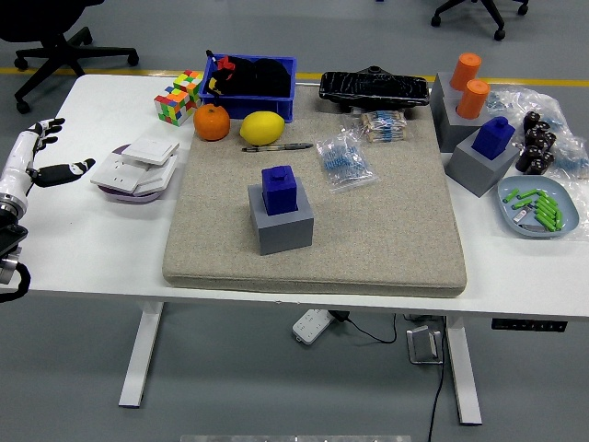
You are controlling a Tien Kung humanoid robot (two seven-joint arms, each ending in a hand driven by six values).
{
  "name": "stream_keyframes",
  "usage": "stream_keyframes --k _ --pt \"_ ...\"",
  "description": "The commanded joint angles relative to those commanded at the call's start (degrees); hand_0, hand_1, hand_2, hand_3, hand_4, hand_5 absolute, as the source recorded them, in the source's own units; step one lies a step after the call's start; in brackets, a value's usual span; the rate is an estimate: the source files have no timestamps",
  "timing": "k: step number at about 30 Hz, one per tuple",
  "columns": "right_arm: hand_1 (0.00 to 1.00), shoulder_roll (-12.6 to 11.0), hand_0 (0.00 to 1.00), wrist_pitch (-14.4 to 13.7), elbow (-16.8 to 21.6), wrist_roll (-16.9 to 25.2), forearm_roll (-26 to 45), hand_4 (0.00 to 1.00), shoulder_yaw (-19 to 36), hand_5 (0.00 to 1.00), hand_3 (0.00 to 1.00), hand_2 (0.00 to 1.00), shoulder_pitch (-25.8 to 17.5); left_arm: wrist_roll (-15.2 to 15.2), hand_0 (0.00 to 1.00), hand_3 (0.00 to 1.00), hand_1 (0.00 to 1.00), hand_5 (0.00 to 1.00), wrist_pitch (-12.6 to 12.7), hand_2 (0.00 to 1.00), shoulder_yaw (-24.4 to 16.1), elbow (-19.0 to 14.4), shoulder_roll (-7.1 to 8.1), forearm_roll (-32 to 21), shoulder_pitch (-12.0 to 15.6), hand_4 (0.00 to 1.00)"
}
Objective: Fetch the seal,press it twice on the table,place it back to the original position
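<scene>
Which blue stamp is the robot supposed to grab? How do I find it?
Find the big beige mat covering the table's middle. A grey block stands alone on it, with the blue seal on top. The other blue seal sits off the mat, at the right beside orange ones.

We see only part of the left arm (11, 235), cut off by the picture's left edge below the wrist. The blue bin (250, 85) hides most of its dark contents, which we cannot name. The small dark pieces (538, 138) at the right are too small to identify
</scene>
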Motion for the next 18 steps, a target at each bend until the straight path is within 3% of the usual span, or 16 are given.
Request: stream_keyframes --k 18 --pt "0.681 -0.08 0.721 -0.05 0.06 0.04 0.29 0.716 -0.31 0.517 0.614 0.646 0.15 0.06 0.883 0.862 0.867 0.113 -0.11 0.874 -1.08 -1.20 -0.02 1.25 -0.58 0.825"
